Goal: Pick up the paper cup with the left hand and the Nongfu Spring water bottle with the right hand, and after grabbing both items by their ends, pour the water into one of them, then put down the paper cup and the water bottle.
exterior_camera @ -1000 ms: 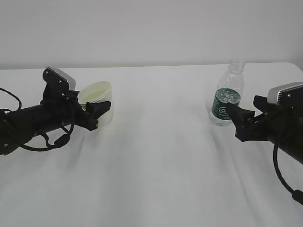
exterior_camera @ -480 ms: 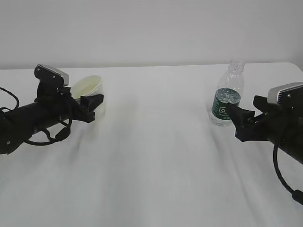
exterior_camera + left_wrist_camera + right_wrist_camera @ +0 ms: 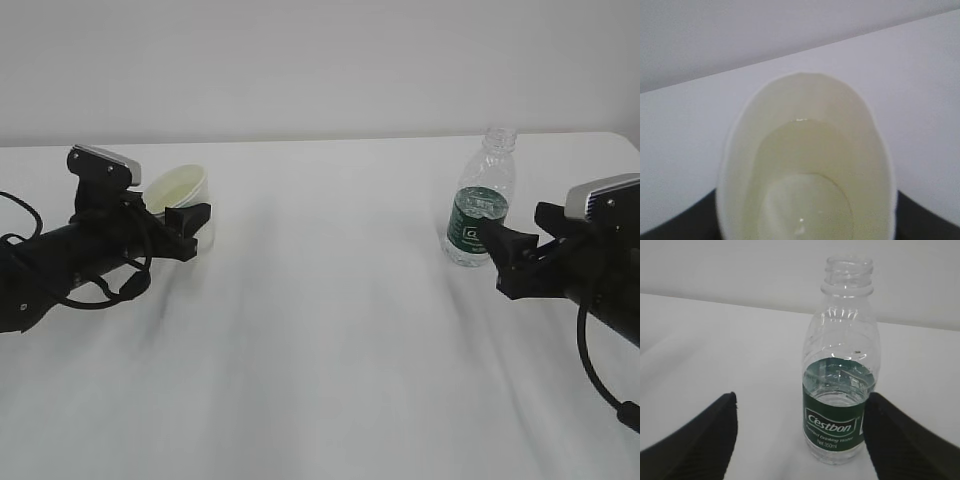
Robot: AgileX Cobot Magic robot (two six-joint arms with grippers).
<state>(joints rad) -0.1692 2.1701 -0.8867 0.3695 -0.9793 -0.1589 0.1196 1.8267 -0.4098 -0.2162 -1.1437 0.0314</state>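
Exterior camera faces across white table (image 3: pixel 330 330) toward plain wall, slanting gently down from front; both arms enter from sides. Left wrist camera sits right behind paper cup (image 3: pixel 807 165), very close, peering into tilted mouth (cup fills most of frame), table and wall beyond. Right wrist camera looks forward and slightly down between two dark fingers at Cestbon water bottle (image 3: pixel 842 365), near. Exterior view shares cup (image 3: pixel 180 195) with left wrist view, bottle (image 3: pixel 482 205) with right.
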